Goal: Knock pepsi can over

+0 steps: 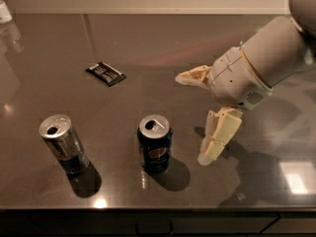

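The pepsi can (155, 144) stands upright near the front edge of the dark table (148, 48), navy blue with the round logo facing me and an opened silver top. My gripper (193, 117) is to the right of the can, low over the table and open. One cream finger (192, 77) points left behind the can's line. The other finger (217, 137) hangs down a short gap from the can's right side, not touching it.
A slimmer silver can (63, 143) with a dark lower part stands upright at the front left. A small black flat packet (105, 73) lies further back. A clear object (5, 11) sits at the far left corner. The table's front edge is just below the cans.
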